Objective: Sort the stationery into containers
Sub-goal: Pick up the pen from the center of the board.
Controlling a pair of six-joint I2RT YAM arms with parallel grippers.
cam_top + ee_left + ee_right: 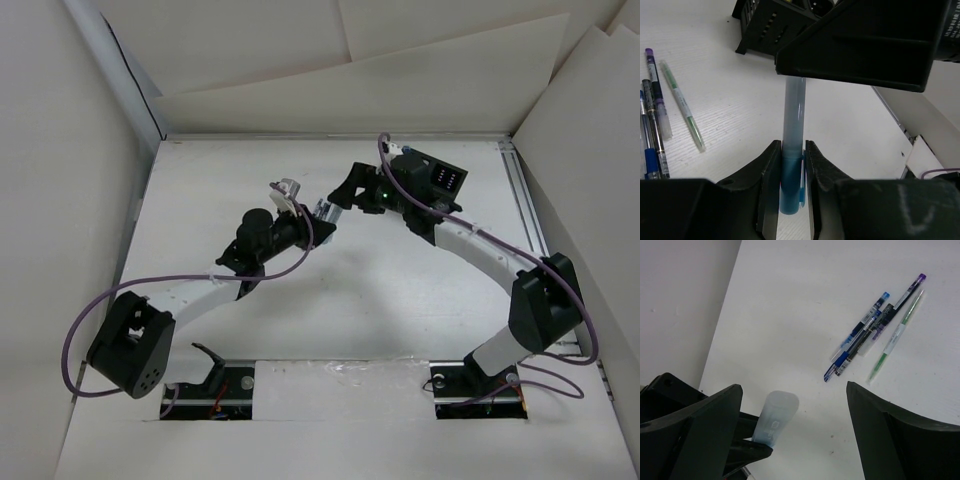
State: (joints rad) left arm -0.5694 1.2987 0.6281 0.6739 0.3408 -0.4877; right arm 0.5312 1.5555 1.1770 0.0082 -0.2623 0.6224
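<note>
My left gripper (792, 146) is shut on a pale blue translucent highlighter (794, 107) and holds it upright by its lower end. The capped top of the highlighter (776, 415) stands between the wide-apart fingers of my open right gripper (795, 389), close to its left finger (705, 430) and not touching either finger. In the top view the two grippers meet above the middle of the table, left gripper (290, 197) and right gripper (342, 195). The black divided container (767, 22) stands behind them.
Several pens lie side by side on the white table: two blue ones (852, 347), a purple-capped one (907, 292) and a green one (892, 342). In the left wrist view the green pen (684, 107) lies at the left. White walls enclose the table (200, 200).
</note>
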